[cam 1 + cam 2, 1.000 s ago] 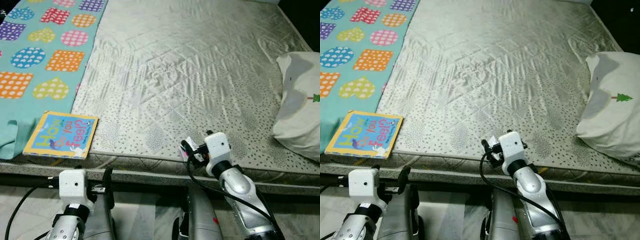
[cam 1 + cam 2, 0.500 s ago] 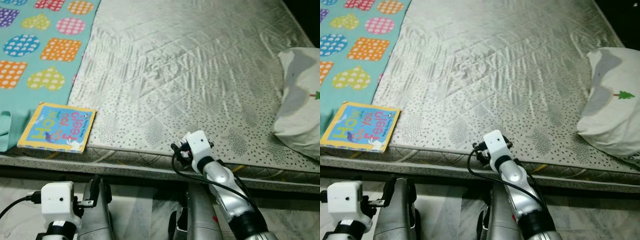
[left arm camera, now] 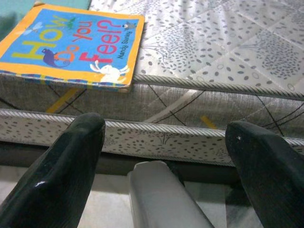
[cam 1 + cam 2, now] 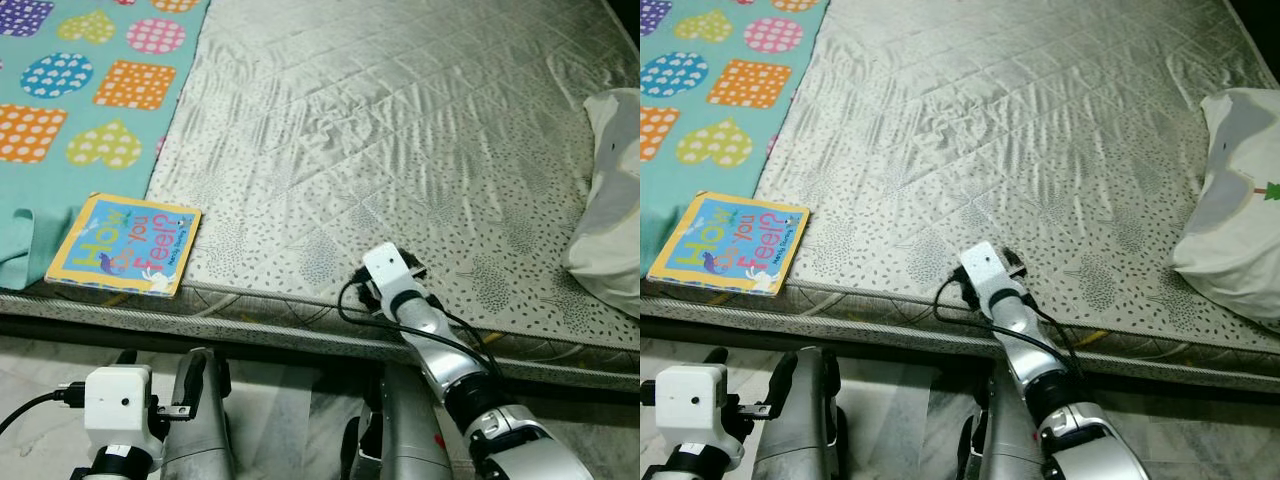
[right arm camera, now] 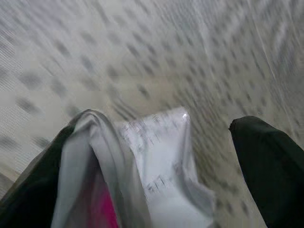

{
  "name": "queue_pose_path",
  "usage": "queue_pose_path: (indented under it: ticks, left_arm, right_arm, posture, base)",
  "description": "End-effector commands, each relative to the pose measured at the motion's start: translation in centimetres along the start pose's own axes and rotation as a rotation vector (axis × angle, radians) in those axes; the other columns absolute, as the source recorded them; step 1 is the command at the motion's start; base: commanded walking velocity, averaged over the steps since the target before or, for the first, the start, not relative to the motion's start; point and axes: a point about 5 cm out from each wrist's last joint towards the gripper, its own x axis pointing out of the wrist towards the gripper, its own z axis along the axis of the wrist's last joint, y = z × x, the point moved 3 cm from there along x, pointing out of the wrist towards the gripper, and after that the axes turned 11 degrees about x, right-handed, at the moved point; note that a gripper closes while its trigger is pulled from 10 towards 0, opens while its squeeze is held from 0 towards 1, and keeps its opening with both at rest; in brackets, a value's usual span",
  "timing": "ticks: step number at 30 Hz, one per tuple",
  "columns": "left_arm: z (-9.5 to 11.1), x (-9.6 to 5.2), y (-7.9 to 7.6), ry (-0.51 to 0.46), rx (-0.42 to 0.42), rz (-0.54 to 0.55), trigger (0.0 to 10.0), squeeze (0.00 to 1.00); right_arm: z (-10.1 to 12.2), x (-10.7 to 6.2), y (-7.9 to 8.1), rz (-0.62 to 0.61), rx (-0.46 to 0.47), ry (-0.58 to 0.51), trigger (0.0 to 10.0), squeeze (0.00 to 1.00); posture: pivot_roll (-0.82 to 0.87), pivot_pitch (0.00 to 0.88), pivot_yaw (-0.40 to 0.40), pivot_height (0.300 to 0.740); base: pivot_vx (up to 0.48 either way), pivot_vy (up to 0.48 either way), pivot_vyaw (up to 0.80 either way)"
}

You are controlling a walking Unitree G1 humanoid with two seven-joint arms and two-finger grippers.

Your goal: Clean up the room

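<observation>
A white wrapper with a pink patch (image 5: 156,156) lies against one finger (image 5: 42,180) of my right gripper (image 5: 159,122). The other finger (image 5: 270,161) stands well apart from it, so the gripper is open. That gripper (image 4: 405,266) hovers just over the silver quilted mattress (image 4: 400,120), near its front edge. A children's book (image 4: 125,243) with a blue and yellow cover rests on the mattress's front left corner. My left gripper (image 3: 164,128) is open and empty, held low in front of the mattress's side (image 3: 190,137), below the book (image 3: 71,45).
A teal blanket with coloured dotted shapes (image 4: 80,90) covers the left of the mattress, its edge beside the book. A white pillow (image 4: 612,200) lies at the right edge. Pale floor (image 4: 290,420) runs in front of the mattress.
My right arm has reached further forward, from the mattress's front edge to over its surface, carrying the wrapper. The left arm has moved slightly at the same height. The camera has shifted a little.
</observation>
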Motion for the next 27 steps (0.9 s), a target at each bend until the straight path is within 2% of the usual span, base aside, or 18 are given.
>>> queue_pose_path:
  ticks: [1,8,9,27]
  left_arm:
    - [-0.4,-0.2,-0.3,0.024,-0.003,-0.017,10.0,0.0]
    - [-0.4,0.2,-0.4,0.023,-0.006,-0.024,10.0,0.0]
    - [-0.4,0.4,-0.4,0.022,-0.009,-0.025,10.0,0.0]
    - [-0.4,1.9,-0.1,0.005,0.001,-0.024,10.0,0.0]
  right_arm:
    - [-1.6,-0.2,-0.9,-0.018,-0.031,0.058,10.0,0.0]
    - [-3.3,-0.5,-2.8,-0.049,-0.061,0.111,10.0,0.0]
    - [-3.8,-0.7,-3.2,-0.047,-0.046,0.121,0.0,0.0]
    - [-4.1,-0.6,-2.0,-0.016,-0.002,0.118,0.0,0.0]
  posture:
    - [0.15,0.317,-0.129,0.574]
    - [0.14,0.309,-0.129,0.574]
    - [0.14,0.304,-0.126,0.574]
    - [0.12,0.28,-0.116,0.574]
  base:
    - [0.0,0.0,0.0]
    - [0.0,0.0,0.0]
    - [0.0,0.0,0.0]
    - [0.0,0.0,0.0]
